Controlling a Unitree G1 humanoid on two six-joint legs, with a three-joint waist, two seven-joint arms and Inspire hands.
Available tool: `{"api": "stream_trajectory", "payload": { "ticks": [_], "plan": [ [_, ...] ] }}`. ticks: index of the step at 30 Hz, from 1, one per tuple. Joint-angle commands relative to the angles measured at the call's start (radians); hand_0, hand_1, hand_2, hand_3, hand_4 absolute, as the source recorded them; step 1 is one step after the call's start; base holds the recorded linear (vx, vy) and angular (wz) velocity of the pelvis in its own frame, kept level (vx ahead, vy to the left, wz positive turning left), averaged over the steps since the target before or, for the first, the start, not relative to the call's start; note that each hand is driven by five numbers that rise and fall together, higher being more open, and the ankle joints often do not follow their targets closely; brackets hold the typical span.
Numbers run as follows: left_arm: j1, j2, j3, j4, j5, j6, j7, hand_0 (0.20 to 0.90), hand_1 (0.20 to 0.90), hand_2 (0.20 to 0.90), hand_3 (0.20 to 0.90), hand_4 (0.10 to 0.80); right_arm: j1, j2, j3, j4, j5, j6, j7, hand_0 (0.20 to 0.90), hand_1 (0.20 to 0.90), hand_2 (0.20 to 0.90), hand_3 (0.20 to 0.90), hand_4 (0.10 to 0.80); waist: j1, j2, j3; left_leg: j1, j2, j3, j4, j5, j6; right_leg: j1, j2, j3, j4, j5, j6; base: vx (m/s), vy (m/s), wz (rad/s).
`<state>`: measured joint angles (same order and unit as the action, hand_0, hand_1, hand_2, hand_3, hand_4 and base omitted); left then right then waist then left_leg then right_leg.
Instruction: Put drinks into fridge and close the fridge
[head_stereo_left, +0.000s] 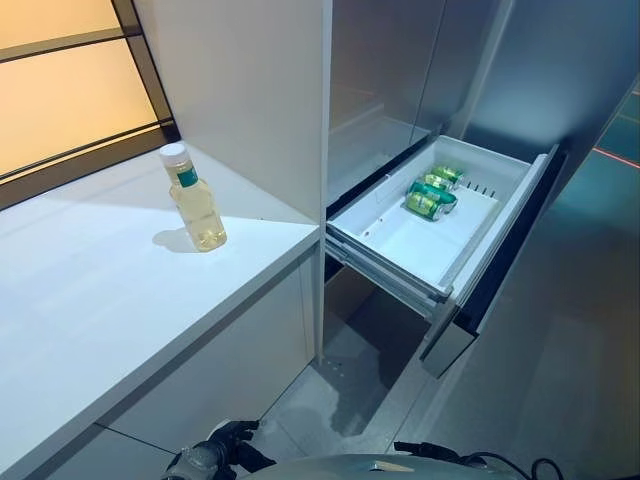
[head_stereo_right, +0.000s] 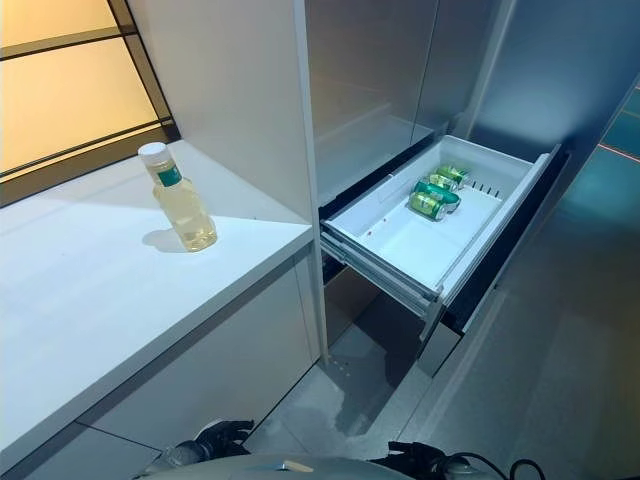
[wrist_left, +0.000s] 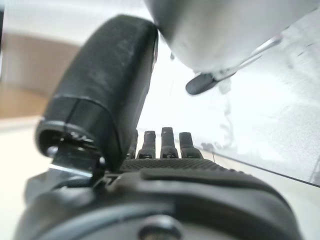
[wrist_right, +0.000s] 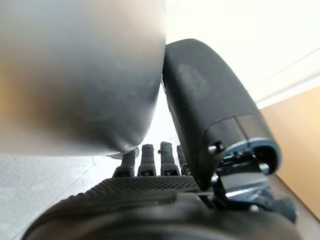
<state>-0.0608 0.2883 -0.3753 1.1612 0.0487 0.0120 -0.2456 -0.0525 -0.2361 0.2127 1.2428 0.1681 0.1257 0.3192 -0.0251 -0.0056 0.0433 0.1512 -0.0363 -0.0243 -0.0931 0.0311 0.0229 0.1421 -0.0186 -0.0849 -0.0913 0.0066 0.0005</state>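
Observation:
A clear bottle of pale yellow drink with a white cap and a green label stands upright on the white counter. To its right the fridge's white drawer is pulled out and open. Green cans lie on their sides at the drawer's far end. My left hand hangs low, its fingers straight and empty above the floor. My right hand also hangs low, with straight fingers and nothing in it. Both hands are far from the bottle and the drawer.
A white wall panel rises between the counter and the fridge. The drawer's dark front juts out over the grey floor. The grey fridge body stands above the drawer. An amber window lies behind the counter.

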Motion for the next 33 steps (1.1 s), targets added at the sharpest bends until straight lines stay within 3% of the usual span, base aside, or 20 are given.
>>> {"api": "stream_trajectory", "payload": {
  "ticks": [1, 3, 4, 5, 6, 9, 10, 14, 18, 22, 26, 28, 29, 33],
  "plan": [
    [-0.085, 0.045, -0.065, -0.082, -0.001, 0.024, -0.222, 0.9, 0.9, 0.9, 0.9, 0.8, -0.039, -0.072, 0.047, 0.015, -0.055, 0.036, 0.053, 0.9, 0.9, 0.9, 0.9, 0.8, 0.0, 0.022, 0.001, -0.002, -0.006, 0.069, 0.007, -0.054, 0.01, -0.032, 0.003, 0.008, 0.039, 0.009, 0.05, 0.002, 0.043, 0.0],
    [-0.104, 0.089, -0.078, -0.17, -0.047, 0.056, -0.328, 0.9, 0.9, 0.9, 0.9, 0.8, -0.043, -0.089, 0.051, -0.002, -0.055, 0.054, 0.064, 0.9, 0.9, 0.9, 0.9, 0.8, -0.004, 0.027, 0.001, -0.002, -0.005, 0.072, 0.006, -0.053, 0.009, -0.034, 0.003, 0.01, 0.04, 0.011, 0.052, 0.001, 0.017, 0.0],
    [-0.118, 0.136, -0.084, -0.296, -0.119, 0.104, -0.43, 0.9, 0.9, 0.9, 0.9, 0.8, -0.042, -0.101, 0.057, -0.025, -0.045, 0.073, 0.067, 0.9, 0.9, 0.9, 0.9, 0.8, -0.005, 0.03, 0.001, -0.003, -0.005, 0.072, 0.006, -0.052, 0.008, -0.036, 0.003, 0.011, 0.041, 0.012, 0.053, 0.0, 0.0, 0.0],
    [-0.122, 0.159, -0.084, -0.343, -0.168, 0.092, -0.466, 0.9, 0.9, 0.9, 0.9, 0.8, -0.041, -0.106, 0.06, -0.037, -0.034, 0.084, 0.066, 0.9, 0.9, 0.9, 0.9, 0.8, -0.005, 0.031, 0.001, -0.004, -0.005, 0.071, 0.006, -0.051, 0.008, -0.037, 0.003, 0.011, 0.041, 0.013, 0.053, 0.0, 0.0, 0.0],
    [-0.133, 0.194, -0.078, -0.444, -0.244, 0.131, -0.494, 0.9, 0.9, 0.9, 0.9, 0.8, -0.037, -0.112, 0.057, -0.057, -0.025, 0.101, 0.064, 0.9, 0.9, 0.9, 0.9, 0.8, -0.003, 0.032, 0.002, -0.005, -0.005, 0.071, 0.006, -0.05, 0.008, -0.037, 0.002, 0.011, 0.04, 0.014, 0.054, 0.0, 0.0, 0.0],
    [-0.177, 0.273, 0.013, -0.788, -0.514, 0.283, -0.577, 0.9, 0.9, 0.9, 0.9, 0.8, -0.01, -0.122, 0.043, -0.123, -0.006, 0.146, 0.053, 0.9, 0.9, 0.9, 0.9, 0.8, 0.006, 0.031, 0.001, -0.008, -0.008, 0.065, 0.006, -0.05, 0.012, -0.036, -0.001, 0.007, 0.036, 0.021, 0.056, -0.003, -0.003, 0.01],
    [-0.187, 0.287, 0.076, -0.977, -0.72, 0.353, -0.591, 0.9, 0.9, 0.9, 0.9, 0.8, 0.011, -0.122, 0.03, -0.139, -0.006, 0.148, 0.046, 0.9, 0.9, 0.9, 0.9, 0.8, 0.014, 0.029, -0.002, -0.012, -0.011, 0.059, 0.006, -0.052, 0.016, -0.035, -0.003, 0.006, 0.031, 0.023, 0.055, -0.008, -0.007, 0.04],
    [-0.182, 0.267, 0.183, -1.161, -0.959, 0.315, -0.585, 0.9, 0.9, 0.9, 0.9, 0.8, 0.04, -0.112, 0.007, -0.117, -0.018, 0.106, 0.044, 0.9, 0.9, 0.9, 0.9, 0.8, 0.025, 0.023, -0.005, -0.01, -0.013, 0.045, 0.006, -0.06, 0.018, -0.027, -0.004, 0.007, 0.025, 0.023, 0.051, 0.001, -0.004, 0.02],
    [-0.222, 0.241, 0.28, -1.28, -1.118, 0.151, -0.412, 0.9, 0.9, 0.9, 0.9, 0.8, 0.066, -0.088, 0.01, -0.081, -0.004, 0.05, 0.032, 0.9, 0.9, 0.9, 0.9, 0.8, 0.029, 0.011, -0.012, -0.002, -0.014, 0.031, 0.006, -0.069, 0.016, -0.01, -0.007, 0.001, 0.017, 0.019, 0.048, 0.047, -0.031, 0.01],
    [-0.254, 0.223, 0.391, -1.356, -1.036, -0.117, -0.199, 0.9, 0.9, 0.9, 0.9, 0.8, 0.084, -0.057, 0.014, -0.025, -0.006, 0.005, 0.016, 0.9, 0.9, 0.9, 0.9, 0.8, 0.041, -0.001, -0.027, 0.0, -0.014, 0.019, 0.006, -0.072, 0.012, -0.001, -0.007, -0.009, 0.013, 0.01, 0.043, 0.037, -0.025, 0.02],
    [-0.269, 0.236, 0.477, -1.395, -0.76, -0.402, 0.032, 0.9, 0.9, 0.9, 0.9, 0.8, 0.097, -0.034, 0.023, 0.022, 0.004, -0.041, -0.001, 0.9, 0.9, 0.9, 0.9, 0.8, 0.056, -0.009, -0.037, -0.002, -0.018, 0.0, 0.006, -0.073, 0.013, 0.004, -0.005, -0.016, 0.01, 0.002, 0.037, 0.012, -0.016, 0.07],
    [-0.272, 0.24, 0.502, -1.407, -0.631, -0.474, 0.144, 0.9, 0.9, 0.9, 0.9, 0.8, 0.099, -0.024, 0.027, 0.03, -0.002, -0.051, -0.005, 0.9, 0.9, 0.9, 0.9, 0.8, 0.058, -0.013, -0.043, -0.004, -0.018, -0.007, 0.006, -0.073, 0.011, 0.004, -0.004, -0.019, 0.011, -0.001, 0.035, 0.004, -0.007, 0.11],
    [-0.274, 0.249, 0.512, -1.403, -0.449, -0.529, 0.282, 0.9, 0.9, 0.9, 0.9, 0.8, 0.1, -0.016, 0.031, 0.03, -0.007, -0.052, -0.012, 0.9, 0.9, 0.9, 0.9, 0.8, 0.059, -0.014, -0.046, -0.006, -0.019, -0.012, 0.006, -0.072, 0.012, 0.003, -0.003, -0.018, 0.012, -0.002, 0.033, 0.001, 0.002, 0.13],
    [-0.282, 0.272, 0.507, -1.392, -0.21, -0.561, 0.478, 0.9, 0.9, 0.9, 0.9, 0.8, 0.097, -0.001, 0.046, 0.025, -0.008, -0.049, -0.025, 0.9, 0.9, 0.9, 0.9, 0.8, 0.061, -0.016, -0.051, -0.01, -0.02, -0.017, 0.006, -0.071, 0.011, 0.001, -0.003, -0.022, 0.014, -0.003, 0.033, -0.003, 0.007, 0.11]
  ]
}}
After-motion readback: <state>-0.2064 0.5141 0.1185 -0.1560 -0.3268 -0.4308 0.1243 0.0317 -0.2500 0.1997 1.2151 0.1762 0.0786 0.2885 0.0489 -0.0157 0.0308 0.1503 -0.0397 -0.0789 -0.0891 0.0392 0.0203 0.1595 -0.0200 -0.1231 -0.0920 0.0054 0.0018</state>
